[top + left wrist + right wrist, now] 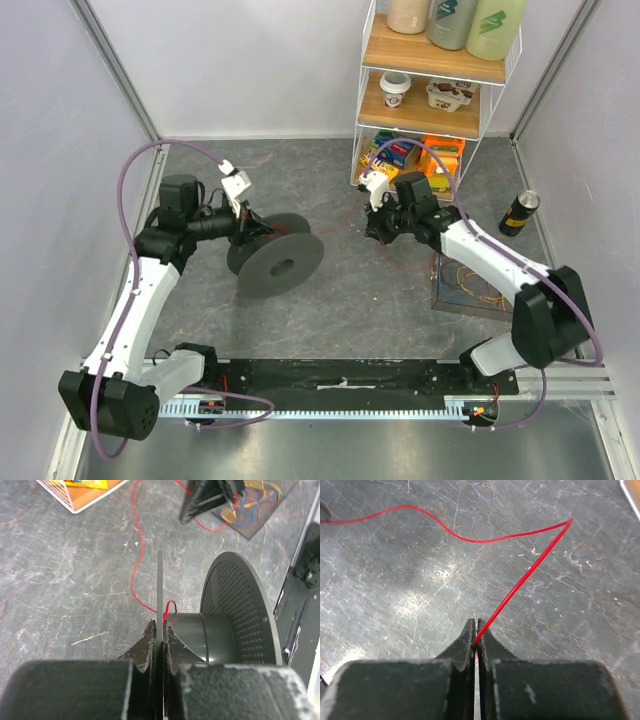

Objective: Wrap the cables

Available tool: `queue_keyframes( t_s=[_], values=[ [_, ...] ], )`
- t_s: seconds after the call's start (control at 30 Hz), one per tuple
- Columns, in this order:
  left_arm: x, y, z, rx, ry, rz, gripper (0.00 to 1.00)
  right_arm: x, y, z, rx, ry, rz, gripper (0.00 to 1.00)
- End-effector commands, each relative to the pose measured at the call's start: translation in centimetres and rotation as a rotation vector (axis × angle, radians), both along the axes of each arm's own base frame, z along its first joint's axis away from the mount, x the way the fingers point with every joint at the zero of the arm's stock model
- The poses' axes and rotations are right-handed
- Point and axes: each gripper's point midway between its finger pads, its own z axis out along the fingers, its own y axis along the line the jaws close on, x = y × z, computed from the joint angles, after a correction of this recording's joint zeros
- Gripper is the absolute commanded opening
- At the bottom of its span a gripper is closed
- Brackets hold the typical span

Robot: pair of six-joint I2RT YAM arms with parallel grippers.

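Note:
A dark grey spool [275,258] is held above the table left of centre. My left gripper [245,225] is shut on the edge of its far flange, and the jaws [160,626] pinch the thin disc just beside the hub [200,636]. A red cable [134,555] runs from the hub across the floor toward my right gripper [378,228]. In the right wrist view the right gripper [477,626] is shut on that red cable [520,582], which rises from the fingertips, bends sharply and trails off left. More coloured cables [470,285] lie in a dark tray.
A white wire shelf rack [430,110] with packets and bottles stands at the back right. A black can [519,212] is upright near the right wall. The dark tray [440,300] sits under the right arm. A black rail [340,385] runs along the near edge.

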Motion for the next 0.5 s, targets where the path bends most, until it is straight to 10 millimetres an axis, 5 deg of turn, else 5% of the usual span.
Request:
queue_keyframes(
  t_s=[0.0,0.27,0.47],
  values=[
    [1.4,-0.1,7.6,-0.181,-0.003,0.093,0.02,-2.3,-2.7,-0.5,-0.086,0.006,0.046,0.0],
    [6.2,3.9,12.9,-0.398,0.096,0.389,0.02,-5.2,-6.2,0.8,-0.143,-0.047,0.071,0.0],
    [10.5,8.7,14.0,-0.488,0.154,0.719,0.02,-7.0,-7.8,2.1,-0.19,-0.099,0.101,0.0]
  ],
)
